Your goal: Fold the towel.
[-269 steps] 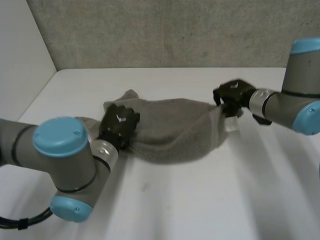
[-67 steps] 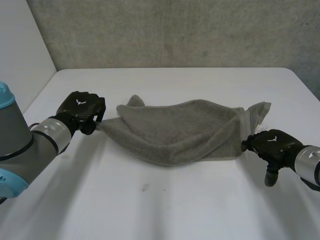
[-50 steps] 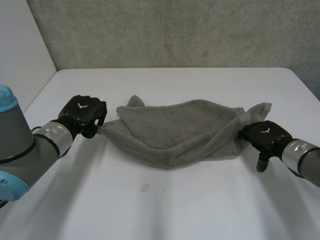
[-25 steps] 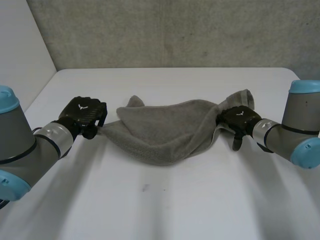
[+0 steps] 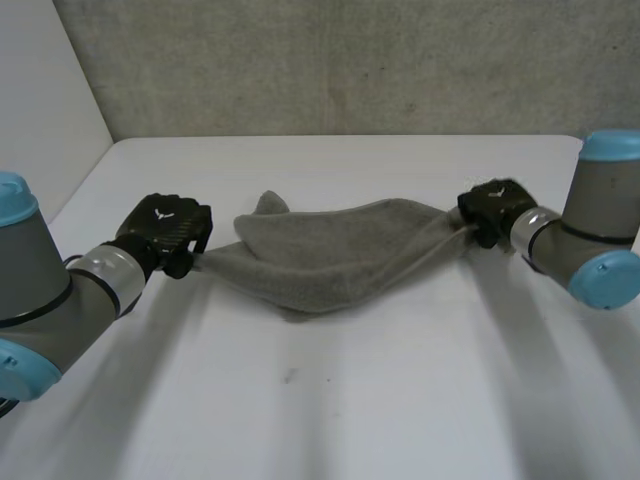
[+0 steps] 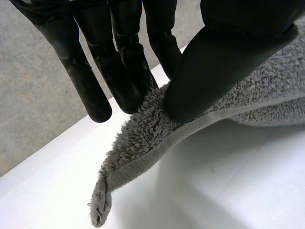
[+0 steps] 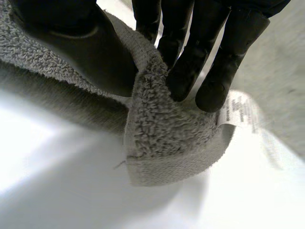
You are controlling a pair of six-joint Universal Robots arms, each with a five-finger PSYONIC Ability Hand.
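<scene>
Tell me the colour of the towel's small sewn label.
The small fabric label is white, with dark print; right wrist view.

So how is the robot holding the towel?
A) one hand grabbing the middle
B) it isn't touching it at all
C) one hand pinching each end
C: the left hand pinches one end of the towel between thumb and fingers, the right hand pinches the other end, and the towel is stretched between them.

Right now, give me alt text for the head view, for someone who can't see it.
A grey towel is stretched between two black robot hands over a white table, sagging in the middle. The left hand pinches one end and the right hand pinches the other.
</scene>
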